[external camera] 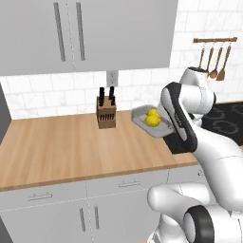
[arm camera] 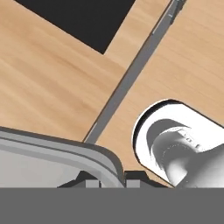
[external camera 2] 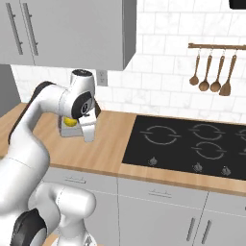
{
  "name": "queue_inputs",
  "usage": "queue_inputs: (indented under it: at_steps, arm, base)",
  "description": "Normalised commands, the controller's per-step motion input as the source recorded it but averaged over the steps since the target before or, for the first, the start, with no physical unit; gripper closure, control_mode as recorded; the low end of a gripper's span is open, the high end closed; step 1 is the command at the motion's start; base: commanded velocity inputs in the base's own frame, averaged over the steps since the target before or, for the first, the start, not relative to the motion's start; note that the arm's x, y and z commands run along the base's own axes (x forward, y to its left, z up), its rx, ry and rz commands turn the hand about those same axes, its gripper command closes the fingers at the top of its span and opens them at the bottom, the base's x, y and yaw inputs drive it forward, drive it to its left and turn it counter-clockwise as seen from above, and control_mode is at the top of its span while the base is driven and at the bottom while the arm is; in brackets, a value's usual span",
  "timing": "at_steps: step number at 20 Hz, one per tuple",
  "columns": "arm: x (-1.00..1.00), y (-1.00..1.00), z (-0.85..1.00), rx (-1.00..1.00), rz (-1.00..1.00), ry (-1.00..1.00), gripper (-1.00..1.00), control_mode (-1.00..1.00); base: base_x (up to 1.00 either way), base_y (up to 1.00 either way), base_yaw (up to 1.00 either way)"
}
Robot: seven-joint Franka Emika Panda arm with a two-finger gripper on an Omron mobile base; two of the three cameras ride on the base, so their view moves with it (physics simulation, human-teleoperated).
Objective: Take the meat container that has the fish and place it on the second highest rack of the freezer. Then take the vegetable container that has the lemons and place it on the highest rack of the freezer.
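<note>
The robot's two dark fingers (arm camera: 108, 180) sat on either side of the rim of the shallow light-grey metal tray (external camera: 142, 119), closed on its corner. The tray looked stiff, light and slippery, so its rim was the best hold. It was tilted above the wooden countertop (external camera: 57, 142). The round yellow lemons (external camera: 152, 117) could roll. No writing showed.

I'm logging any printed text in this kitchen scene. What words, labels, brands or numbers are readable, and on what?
None are readable. The vegetable container, lemons, knife block, cooktop, upper cabinets and hanging utensils bear no lettering. The cooktop shows only ring outlines and knobs.
</note>
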Motion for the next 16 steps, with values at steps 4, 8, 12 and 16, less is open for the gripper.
queue_inputs:
  at_steps: [4,8,12,16]
  arm:
    - [-0.5,0.15,0.76,0.0,0.39,0.03,1.0,-1.0]
    - [-0.57,0.24,0.41,0.0,0.39,0.0,1.0,-1.0]
    - [-0.8,0.21,0.06,0.01,0.25,-0.02,1.0,-1.0]
    - [-0.8,0.2,0.0,0.03,0.14,-0.02,1.0,-1.0]
  base:
    - [0.0,0.0,0.0]
    - [0.0,0.0,0.0]
    - [0.0,0.0,0.0]
    - [0.0,0.0,0.0]
